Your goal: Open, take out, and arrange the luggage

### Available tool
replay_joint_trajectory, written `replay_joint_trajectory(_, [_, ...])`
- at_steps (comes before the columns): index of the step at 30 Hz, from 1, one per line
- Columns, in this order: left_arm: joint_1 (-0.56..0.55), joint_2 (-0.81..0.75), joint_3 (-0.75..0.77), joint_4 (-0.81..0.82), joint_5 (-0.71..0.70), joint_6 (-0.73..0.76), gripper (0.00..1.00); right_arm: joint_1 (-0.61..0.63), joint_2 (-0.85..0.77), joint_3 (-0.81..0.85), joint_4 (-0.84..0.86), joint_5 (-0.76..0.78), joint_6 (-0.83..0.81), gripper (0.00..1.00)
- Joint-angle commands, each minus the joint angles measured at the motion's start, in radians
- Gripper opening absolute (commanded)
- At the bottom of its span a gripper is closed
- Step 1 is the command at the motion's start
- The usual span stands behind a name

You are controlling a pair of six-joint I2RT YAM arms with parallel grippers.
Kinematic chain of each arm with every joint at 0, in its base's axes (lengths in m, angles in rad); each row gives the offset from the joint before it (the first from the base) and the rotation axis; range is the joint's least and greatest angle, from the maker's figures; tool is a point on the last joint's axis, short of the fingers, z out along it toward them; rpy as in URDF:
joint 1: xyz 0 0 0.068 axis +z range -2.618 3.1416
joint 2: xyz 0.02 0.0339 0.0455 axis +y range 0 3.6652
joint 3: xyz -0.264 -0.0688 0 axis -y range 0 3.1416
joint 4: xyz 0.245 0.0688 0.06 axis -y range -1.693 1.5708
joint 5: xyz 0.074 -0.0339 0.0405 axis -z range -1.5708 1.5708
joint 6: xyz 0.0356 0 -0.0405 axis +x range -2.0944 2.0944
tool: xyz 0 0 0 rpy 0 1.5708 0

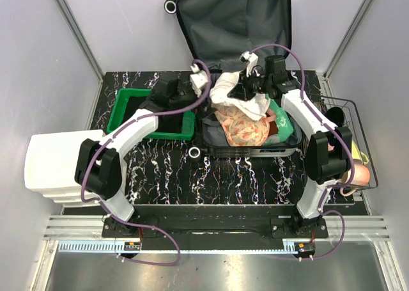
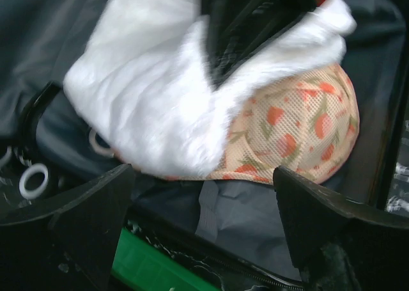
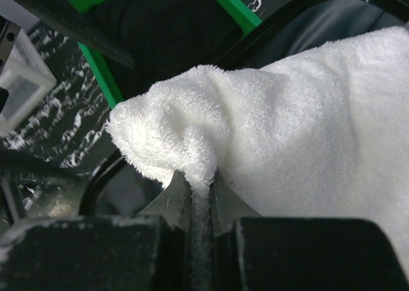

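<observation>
Suitcase is laid open mid-table, lid up at the back; white towel is pinched tight by R gripper above its base, prob for lifting out, while L gripper is moving alongside, jaws spread fully, nothing gripped

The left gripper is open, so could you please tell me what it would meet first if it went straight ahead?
Most likely the white towel, draped over the floral mesh bag in the suitcase. Depth is unclear, so the bag just beneath might be touched first.
</observation>
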Motion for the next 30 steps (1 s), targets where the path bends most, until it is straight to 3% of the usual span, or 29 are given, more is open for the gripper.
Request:
replay_joint_trajectory(1, [0.153,-0.032,-0.026,0.158,-0.013,-0.633,0.94,-0.005,-0.016,-0.024,0.235,0.083,0.355,0.00])
replay_joint_trajectory(2, [0.174,-0.041,-0.047,0.167,0.022,-0.840,0.94,-0.005,-0.012,-0.038,0.269,0.100,0.402,0.00])
replay_joint_trajectory(5, [0.222,-0.037,-0.104,0.186,0.099,-1.118,0.95,0.010,0.002,-0.047,0.375,0.152,0.542,0.00])
replay_joint_trajectory(8, [0.222,-0.084,-0.227,0.368,0.076,-1.284,0.99,0.046,0.021,-0.047,0.429,0.203,0.605,0.00])
replay_joint_trajectory(11, [0.224,-0.066,-0.273,0.477,0.097,-1.409,0.99,0.087,0.056,-0.044,0.478,0.249,0.671,0.00])
replay_joint_trajectory(20, [0.219,0.090,-0.252,0.745,0.102,-1.550,0.99,0.188,0.189,0.019,0.561,0.341,0.850,0.00])
replay_joint_trajectory(23, [0.220,0.163,-0.212,0.792,0.107,-1.579,0.99,0.191,0.209,0.040,0.604,0.349,0.874,0.09])
replay_joint_trajectory(24, [0.222,0.176,-0.206,0.783,0.102,-1.581,0.99,0.191,0.212,0.051,0.598,0.338,0.874,0.20])
replay_joint_trajectory(27, [0.230,0.206,-0.203,0.780,0.090,-1.596,0.99,0.190,0.219,0.073,0.552,0.341,0.828,0.39])
replay_joint_trajectory(28, [0.236,0.197,-0.210,0.784,0.090,-1.599,0.99,0.190,0.209,0.076,0.532,0.343,0.801,0.56])
replay_joint_trajectory(30, [0.253,0.175,-0.241,0.799,0.105,-1.596,0.99,0.188,0.191,0.076,0.478,0.349,0.702,0.59])
